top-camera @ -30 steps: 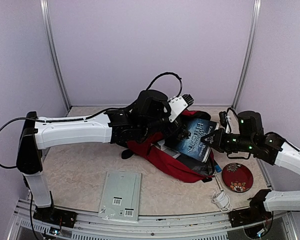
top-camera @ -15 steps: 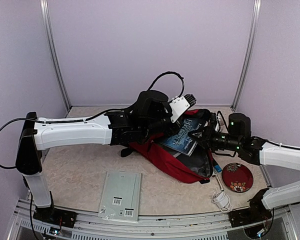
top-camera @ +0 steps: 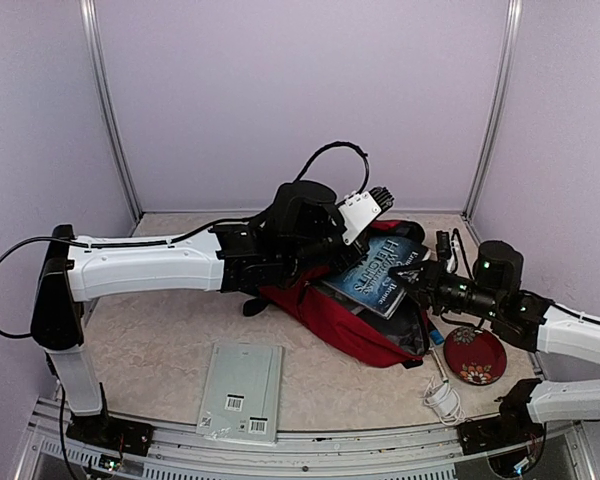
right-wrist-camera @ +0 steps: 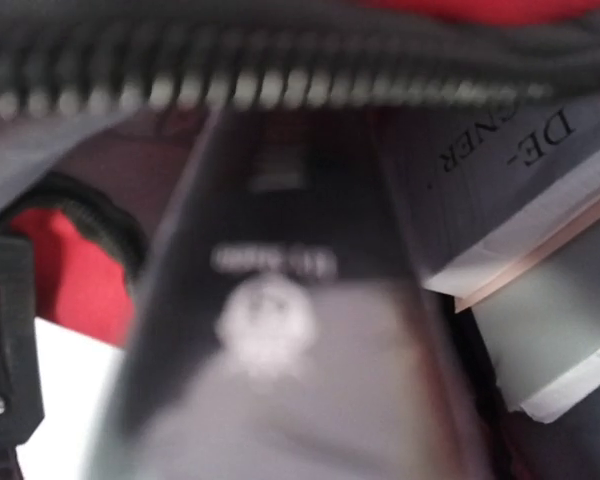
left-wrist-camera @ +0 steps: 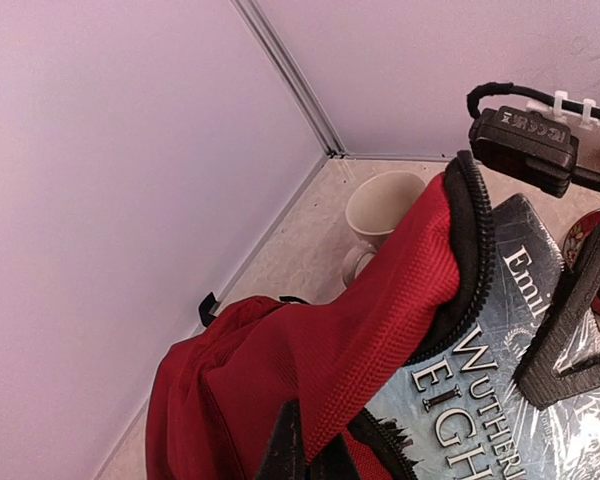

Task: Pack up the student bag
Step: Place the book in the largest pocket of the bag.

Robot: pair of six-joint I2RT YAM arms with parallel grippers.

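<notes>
Fingers of the left gripper are clamping the red zipper flap of the bag, which is lying mid-table toward the right. Right gripper is touching the blue book poking out of it; can't tell if it's gripping.

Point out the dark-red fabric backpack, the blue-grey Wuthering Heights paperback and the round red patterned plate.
dark-red fabric backpack (top-camera: 332, 322), top external view, on its red side panel.
blue-grey Wuthering Heights paperback (top-camera: 378, 268), top external view, on the front cover.
round red patterned plate (top-camera: 474, 354), top external view, on its centre.
</notes>
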